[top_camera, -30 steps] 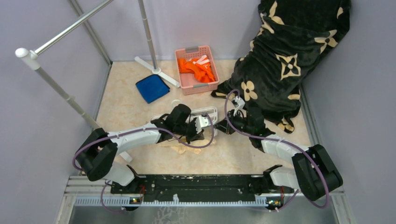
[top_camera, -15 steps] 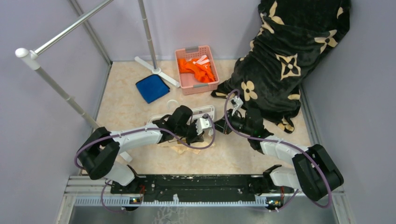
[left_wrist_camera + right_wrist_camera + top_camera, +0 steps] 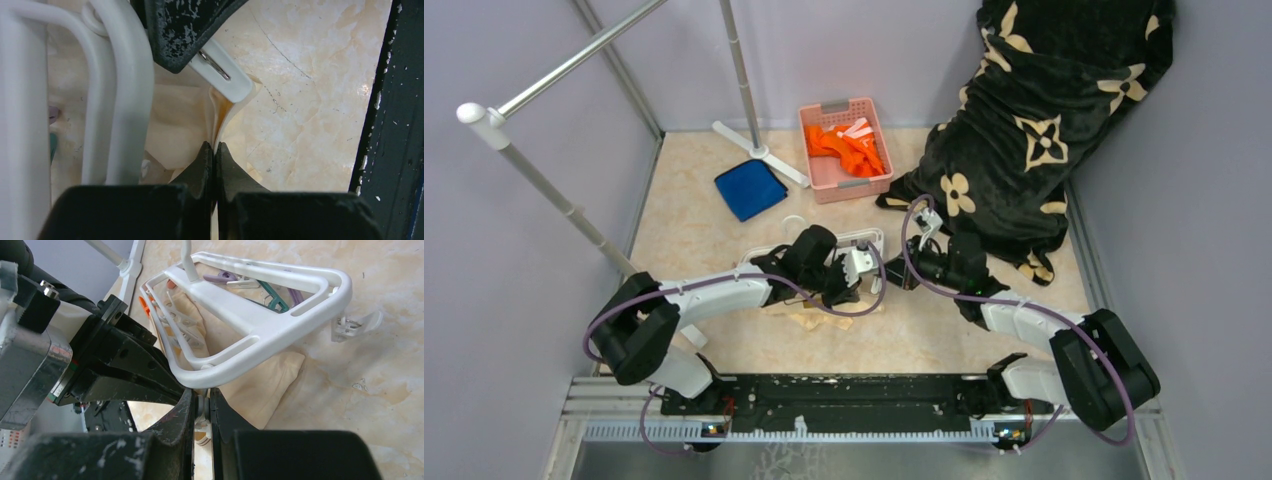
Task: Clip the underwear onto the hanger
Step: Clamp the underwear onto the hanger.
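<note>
Left wrist view, lower centre: left gripper pinches a fold of the underwear beside the hanger, right gripper squeezes a white clip touching that fold; fastening judged incomplete.

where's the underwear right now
In the top view the underwear lies on the table near centre, partly beneath the hanger; the left gripper pinches a fold of it in its jaws.
</note>
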Robot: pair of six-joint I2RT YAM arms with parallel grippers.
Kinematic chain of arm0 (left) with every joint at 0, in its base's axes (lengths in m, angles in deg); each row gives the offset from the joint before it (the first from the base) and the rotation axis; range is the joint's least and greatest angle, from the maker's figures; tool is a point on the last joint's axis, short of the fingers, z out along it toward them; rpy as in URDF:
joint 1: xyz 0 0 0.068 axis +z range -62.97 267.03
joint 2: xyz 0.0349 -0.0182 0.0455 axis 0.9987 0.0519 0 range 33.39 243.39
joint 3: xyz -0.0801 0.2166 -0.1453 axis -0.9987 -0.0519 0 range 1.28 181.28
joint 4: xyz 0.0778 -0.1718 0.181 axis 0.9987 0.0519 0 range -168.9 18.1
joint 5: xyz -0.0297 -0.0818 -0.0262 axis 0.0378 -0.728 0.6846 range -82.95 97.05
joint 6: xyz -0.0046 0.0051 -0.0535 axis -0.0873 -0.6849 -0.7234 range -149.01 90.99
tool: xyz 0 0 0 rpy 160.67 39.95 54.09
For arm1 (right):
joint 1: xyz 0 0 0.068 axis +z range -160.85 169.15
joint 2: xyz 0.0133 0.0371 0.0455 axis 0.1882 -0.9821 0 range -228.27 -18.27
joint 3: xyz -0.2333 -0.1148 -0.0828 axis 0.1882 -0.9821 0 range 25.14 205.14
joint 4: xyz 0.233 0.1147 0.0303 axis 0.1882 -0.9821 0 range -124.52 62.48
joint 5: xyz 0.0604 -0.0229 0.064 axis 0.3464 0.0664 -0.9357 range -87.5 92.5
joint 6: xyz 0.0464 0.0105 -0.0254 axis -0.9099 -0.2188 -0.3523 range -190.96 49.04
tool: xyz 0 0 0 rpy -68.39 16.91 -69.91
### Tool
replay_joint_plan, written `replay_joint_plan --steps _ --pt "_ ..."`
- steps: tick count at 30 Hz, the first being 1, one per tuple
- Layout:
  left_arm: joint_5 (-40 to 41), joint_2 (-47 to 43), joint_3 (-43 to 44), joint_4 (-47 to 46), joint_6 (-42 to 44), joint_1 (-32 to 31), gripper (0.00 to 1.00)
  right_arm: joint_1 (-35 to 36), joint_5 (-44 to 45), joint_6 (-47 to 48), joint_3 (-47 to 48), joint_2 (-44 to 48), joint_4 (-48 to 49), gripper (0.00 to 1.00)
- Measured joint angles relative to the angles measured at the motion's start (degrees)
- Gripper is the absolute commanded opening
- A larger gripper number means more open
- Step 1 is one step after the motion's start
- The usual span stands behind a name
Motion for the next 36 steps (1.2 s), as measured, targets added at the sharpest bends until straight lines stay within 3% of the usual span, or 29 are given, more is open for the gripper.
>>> replay_joint_plan --steps 25,36 --pt "-0.33 0.0 1.88 2.14 -2.49 0.0 0.0 1.33 0.55 3.91 -0.31 -0.24 -1.07 0.14" --pt "-1.42 2.12 4.59 5.44 -2.54 0.0 0.0 1.66 0.59 4.22 -0.31 -0.61 -0.37 0.11"
